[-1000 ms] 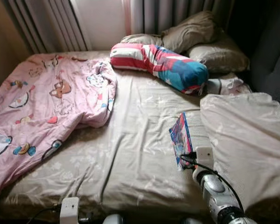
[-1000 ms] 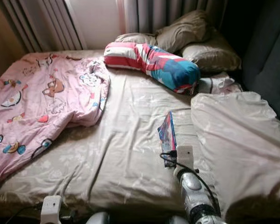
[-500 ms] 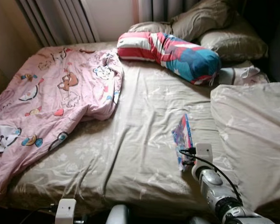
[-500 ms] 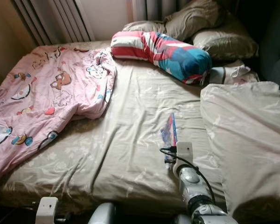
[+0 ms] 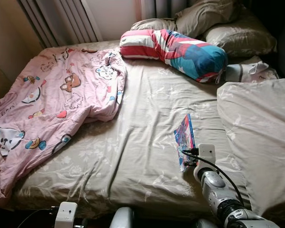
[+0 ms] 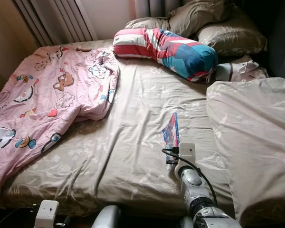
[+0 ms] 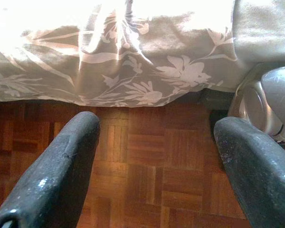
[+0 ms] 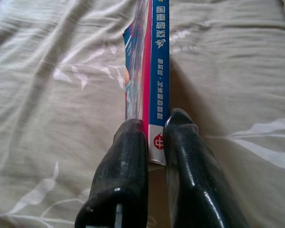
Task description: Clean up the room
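A thin book with a blue and pink cover stands on its edge on the beige bedsheet, right of the bed's middle. My right gripper is shut on the book's near end, one black finger on each side of the spine. The right arm's silver wrist reaches in from the bed's front edge. My left gripper hangs open low beside the bed, above wooden parquet, with nothing between its fingers.
A pink cartoon-print blanket covers the bed's left side. A striped red, white and blue bolster and beige pillows lie at the head. A beige duvet is bunched on the right. Curtains hang behind.
The camera has shifted, so more of the bed's left side and front edge shows. My right gripper stays shut on the book at about the same spot on the sheet.
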### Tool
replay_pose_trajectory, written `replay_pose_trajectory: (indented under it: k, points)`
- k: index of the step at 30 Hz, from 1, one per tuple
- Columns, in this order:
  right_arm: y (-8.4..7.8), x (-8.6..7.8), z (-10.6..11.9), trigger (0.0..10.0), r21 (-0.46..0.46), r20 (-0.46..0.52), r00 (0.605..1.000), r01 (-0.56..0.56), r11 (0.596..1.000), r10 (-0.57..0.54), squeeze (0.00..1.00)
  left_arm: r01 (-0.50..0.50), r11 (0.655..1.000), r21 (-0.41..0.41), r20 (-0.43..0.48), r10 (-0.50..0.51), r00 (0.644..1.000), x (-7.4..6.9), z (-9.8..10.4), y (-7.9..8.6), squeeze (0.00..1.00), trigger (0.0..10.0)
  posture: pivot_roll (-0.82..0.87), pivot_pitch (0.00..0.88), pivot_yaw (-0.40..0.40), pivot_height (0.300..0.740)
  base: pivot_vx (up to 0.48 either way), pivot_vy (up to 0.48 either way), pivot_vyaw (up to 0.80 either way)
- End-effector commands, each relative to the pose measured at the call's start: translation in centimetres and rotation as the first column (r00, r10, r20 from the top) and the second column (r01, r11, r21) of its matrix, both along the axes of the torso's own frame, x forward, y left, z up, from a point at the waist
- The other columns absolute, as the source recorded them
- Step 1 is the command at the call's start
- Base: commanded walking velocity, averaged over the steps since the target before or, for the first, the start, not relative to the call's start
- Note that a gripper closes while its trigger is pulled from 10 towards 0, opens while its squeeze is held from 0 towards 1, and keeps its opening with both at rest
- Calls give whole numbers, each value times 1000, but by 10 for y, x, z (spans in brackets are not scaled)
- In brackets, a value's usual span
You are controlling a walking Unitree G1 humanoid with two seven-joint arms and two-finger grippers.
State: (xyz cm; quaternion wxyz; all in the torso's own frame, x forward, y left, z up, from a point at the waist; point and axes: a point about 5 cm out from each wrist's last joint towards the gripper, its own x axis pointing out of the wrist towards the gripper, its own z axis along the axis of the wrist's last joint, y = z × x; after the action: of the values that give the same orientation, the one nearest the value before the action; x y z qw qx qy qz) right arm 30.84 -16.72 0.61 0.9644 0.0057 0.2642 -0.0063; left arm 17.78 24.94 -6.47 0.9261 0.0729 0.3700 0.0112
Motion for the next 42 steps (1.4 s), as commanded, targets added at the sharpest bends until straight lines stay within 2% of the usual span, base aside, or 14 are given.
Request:
replay_pose_trajectory:
  k: [1, 4, 8, 13, 23, 37, 38, 39, 40, 42]
  points:
    - [4, -2, -3, 10000, -7, -13, 1000, -18, 1000, 18, 0, -7, 1000, 25, -35, 8, 999, -8, -1, 11, 0, 10000, 75, 117, 173, 652, 0, 0, 0]
    - [-1, -3, -4, 10000, -59, -24, 999, -26, 998, 25, 0, -5, 1000, 25, -41, 6, 999, -9, -2, 11, 0, 10000, 73, 118, 175, 652, 0, 0, 0]
    - [-5, -4, -4, 10000, -79, -33, 999, -24, 997, 22, 0, -4, 1000, 24, -44, 5, 999, -10, -2, 11, 0, 10000, 73, 120, 174, 652, 0, 0, 0]
    - [-11, -7, -7, 10000, -185, -61, 997, -61, 981, 51, 0, 2, 1000, 24, -46, 0, 999, -11, -2, 12, 0, 10000, 74, 132, 180, 652, 0, 0, 0]
    - [-22, -12, -10, 10000, -229, -83, 997, -27, 973, 9, 0, 3, 1000, 28, -56, -2, 998, -15, -3, 15, 0, 10000, 73, 148, 188, 652, 0, 0, 0]
    - [-27, -10, -7, 10000, -247, -66, 998, -5, 969, -12, 0, 10, 1000, 28, -59, -9, 998, -17, -3, 16, 0, 10000, 72, 152, 189, 652, 0, 0, 0]
    - [-27, -9, -6, 10000, -248, -61, 998, -3, 969, -13, 114, 11, 1000, 28, -58, -9, 998, -16, -3, 16, 0, 10000, 71, 151, 188, 652, 0, 0, 0]
    - [-27, -9, -6, 10000, -248, -60, 998, -3, 969, -13, 114, 10, 1000, 28, -58, -8, 998, -16, -3, 16, 0, 10000, 71, 151, 188, 652, 0, 0, 0]
    - [-28, -8, -6, 10000, -253, -58, 998, 0, 968, -15, 373, 7, 1000, 30, -58, -6, 998, -16, -3, 16, 0, 10000, 72, 149, 188, 652, 0, 0, 0]
    - [-28, -8, -5, 10000, -256, -56, 998, 2, 967, -17, 412, 6, 1000, 30, -58, -4, 998, -16, -3, 16, 0, 10000, 72, 148, 189, 652, 0, 0, 0]
